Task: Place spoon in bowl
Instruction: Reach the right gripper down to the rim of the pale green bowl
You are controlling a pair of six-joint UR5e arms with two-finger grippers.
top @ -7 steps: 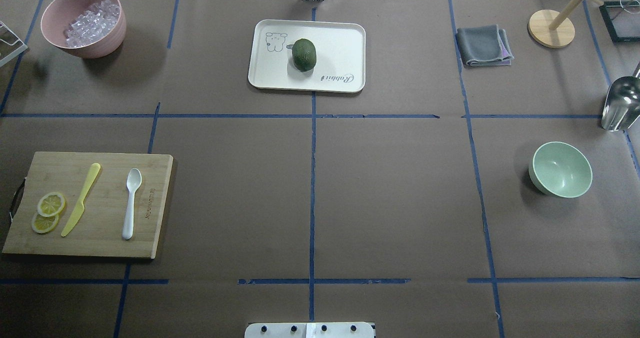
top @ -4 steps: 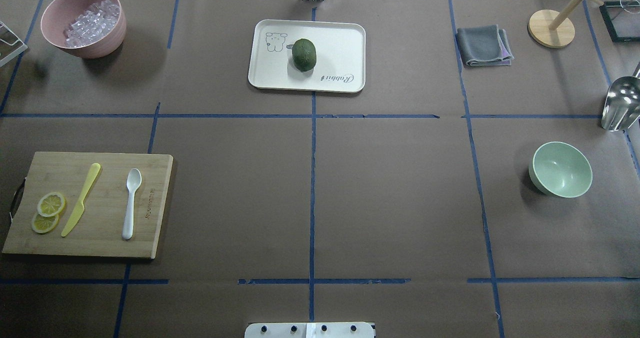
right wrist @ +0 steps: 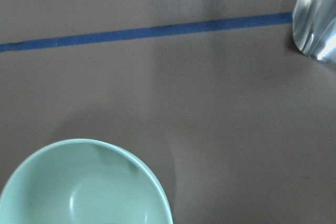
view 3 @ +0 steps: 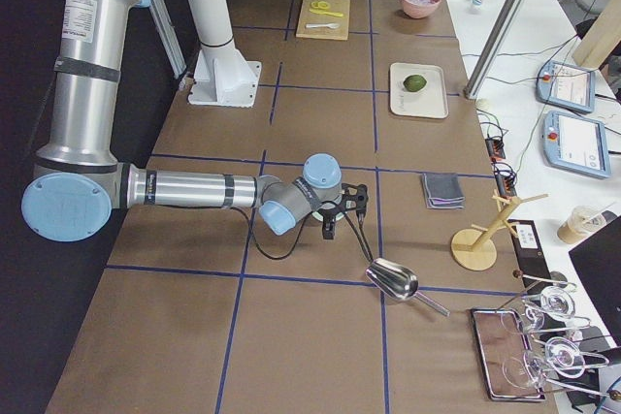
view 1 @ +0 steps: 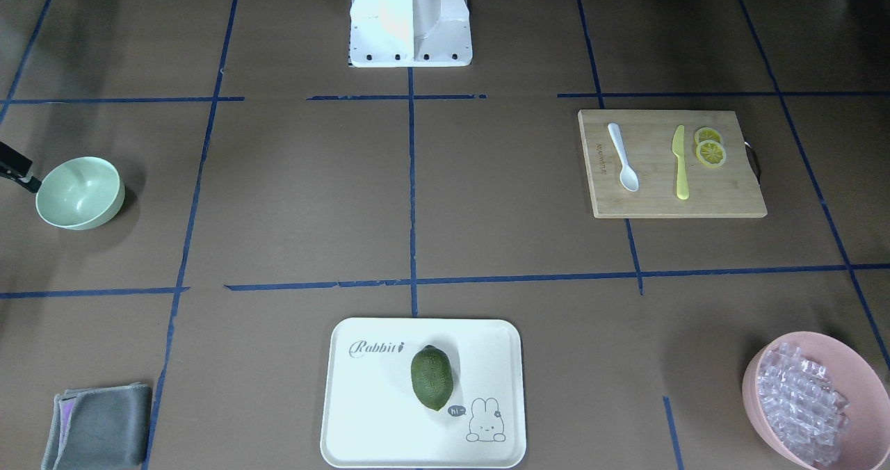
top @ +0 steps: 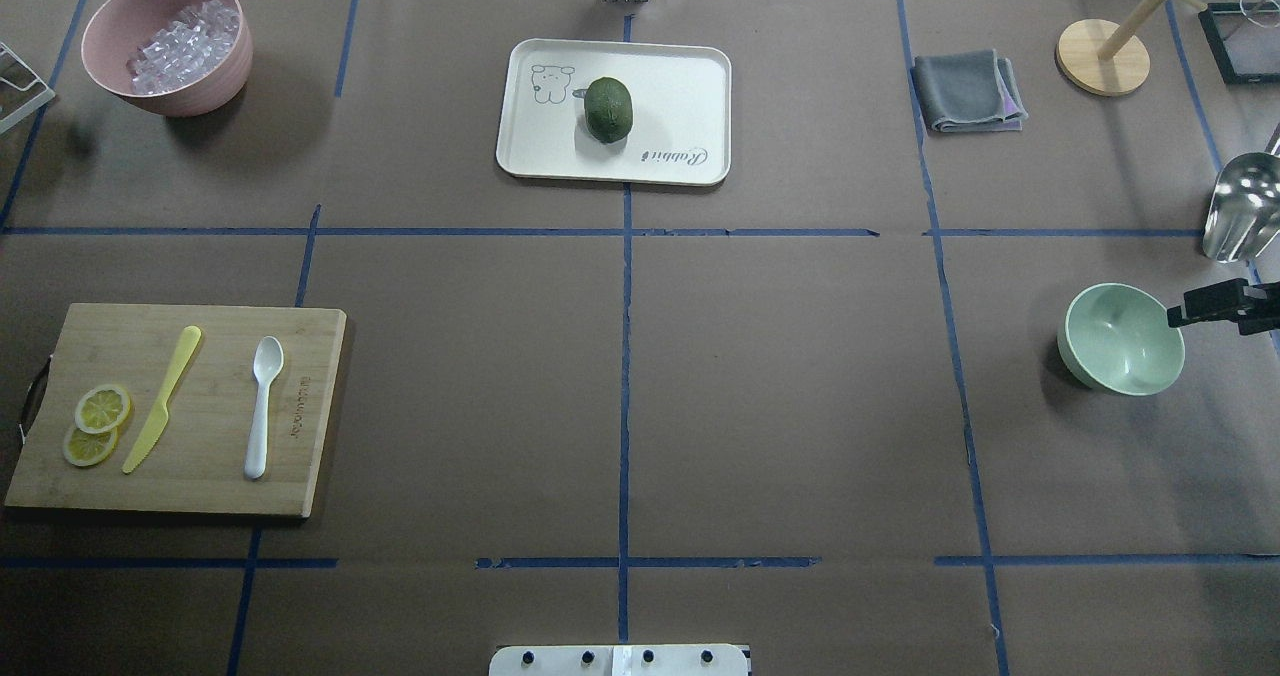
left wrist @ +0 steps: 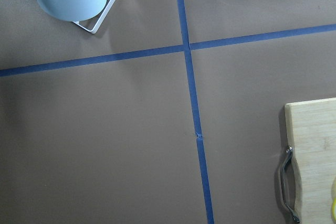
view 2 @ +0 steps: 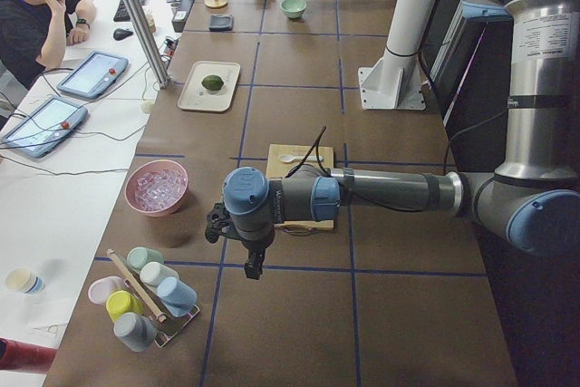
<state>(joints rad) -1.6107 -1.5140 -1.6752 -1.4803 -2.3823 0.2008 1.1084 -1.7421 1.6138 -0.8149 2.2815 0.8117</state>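
The white spoon (top: 262, 406) lies on a wooden cutting board (top: 190, 476) at the table's left, scoop pointing away from the robot; it also shows in the front view (view 1: 623, 157). The mint-green bowl (top: 1122, 339) stands upright on the right, also in the front view (view 1: 80, 193) and right wrist view (right wrist: 84, 187). My right gripper (top: 1195, 311) reaches in from the right edge beside the bowl's right rim; it is open. My left gripper (view 2: 252, 265) hangs left of the board near a cup rack, seen only from the side; it is open.
On the board lie a yellow knife (top: 160, 399) and lemon slices (top: 100, 411). A pink bowl of ice (top: 200, 91) is far left, a white tray (top: 680, 86) with a green fruit (top: 608, 108) far centre. A grey cloth (top: 968, 91) and metal scoop (top: 1240, 206) are right.
My right gripper has come into the overhead view from the right edge, next to the bowl. The spoon, the bowl and everything else stay where they were.
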